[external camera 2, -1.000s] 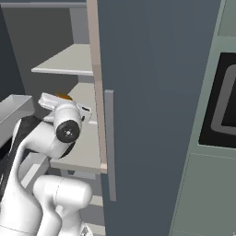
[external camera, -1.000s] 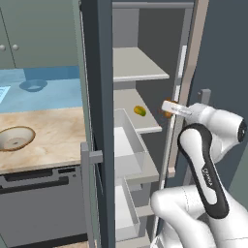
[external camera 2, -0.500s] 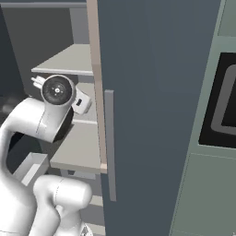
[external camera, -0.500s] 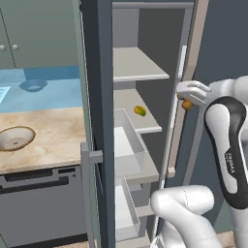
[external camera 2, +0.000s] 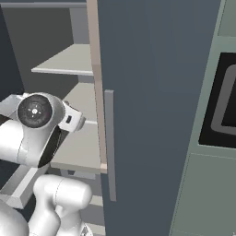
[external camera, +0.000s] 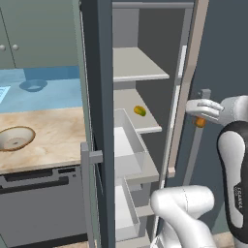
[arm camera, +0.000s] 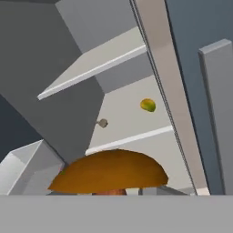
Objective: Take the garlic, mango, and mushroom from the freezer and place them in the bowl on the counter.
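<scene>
The mushroom [arm camera: 109,172] has a wide brown cap and sits right at the hand [external camera: 199,121], pinched between its tips. From the left side it looks like a small orange-brown lump under the white hand, out in front of the freezer [external camera: 104,97], before the closed door to the right of the opening.

The mango [external camera: 140,111] lies on a pale grey shelf [external camera: 145,123] inside the freezer, well apart from the hand. It is small and yellow-green. In the hand view a tiny grey-brown thing [arm camera: 103,123] lies on the same shelf, away from the mango. It is too small to tell what it is. Another shelf [external camera: 138,65] is above it. White door bins [external camera: 131,145] hang lower down on the left door.

The bowl [external camera: 15,138] sits on the desk [external camera: 53,135], far to the left of the freezer. It has a brown rim and a pale inside. The desk is beige and looks like marble. Around the bowl the desk top is flat and bare. Grey-green cupboards [external camera: 38,34] are on the wall above. There is open room between the two freezer doors.
</scene>
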